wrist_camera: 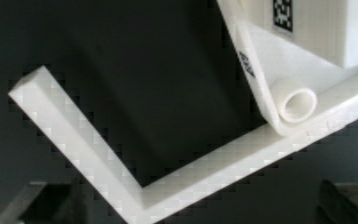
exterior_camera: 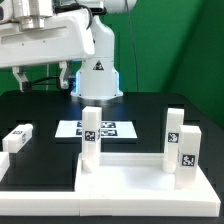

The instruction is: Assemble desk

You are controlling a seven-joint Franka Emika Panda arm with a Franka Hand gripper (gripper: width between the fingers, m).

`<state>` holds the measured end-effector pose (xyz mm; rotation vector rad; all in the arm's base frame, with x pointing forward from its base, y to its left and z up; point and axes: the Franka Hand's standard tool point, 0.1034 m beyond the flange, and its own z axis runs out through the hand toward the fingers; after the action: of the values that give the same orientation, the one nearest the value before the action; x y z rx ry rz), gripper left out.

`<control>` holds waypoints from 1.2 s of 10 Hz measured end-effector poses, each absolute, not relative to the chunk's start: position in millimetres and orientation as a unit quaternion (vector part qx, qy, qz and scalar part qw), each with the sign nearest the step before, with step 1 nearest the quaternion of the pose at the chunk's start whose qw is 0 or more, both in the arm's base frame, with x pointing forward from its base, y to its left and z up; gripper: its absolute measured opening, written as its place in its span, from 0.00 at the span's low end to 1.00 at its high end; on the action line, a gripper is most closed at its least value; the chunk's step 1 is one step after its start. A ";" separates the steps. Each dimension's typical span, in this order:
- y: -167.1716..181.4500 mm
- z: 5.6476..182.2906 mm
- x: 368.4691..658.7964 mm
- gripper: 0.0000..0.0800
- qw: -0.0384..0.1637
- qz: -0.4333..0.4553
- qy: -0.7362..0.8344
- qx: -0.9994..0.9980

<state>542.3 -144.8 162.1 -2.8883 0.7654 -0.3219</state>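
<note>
the white plastic desk top (exterior_camera: pixel 125 178) lay flat on the black table (exterior_camera: pixel 40 110) with white block legs (exterior_camera: pixel 90 135) standing up, far below the raised fingers, and they were apart.

The desk top (exterior_camera: pixel 120 180) looks like smooth matt white plastic, as do the legs (exterior_camera: pixel 91 135) standing on it, each with a printed black-and-white tag (exterior_camera: pixel 186 157). The worktop (exterior_camera: pixel 40 110) is matt black, cloth-like. Beneath the hand, a leg's round end (wrist_camera: pixel 300 103) has a slight sheen.
</note>
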 end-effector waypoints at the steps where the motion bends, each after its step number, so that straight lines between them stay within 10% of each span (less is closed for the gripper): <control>1: -156.3 148.9 531.5 0.81 0.069 -0.101 0.241 -0.963; 5: -199.9 102.9 475.3 0.81 0.120 0.086 0.240 -0.960; 12: -212.3 69.5 475.8 0.81 0.152 0.279 0.105 -0.942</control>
<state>475.8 -212.3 69.5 -2.7047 0.3019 0.8020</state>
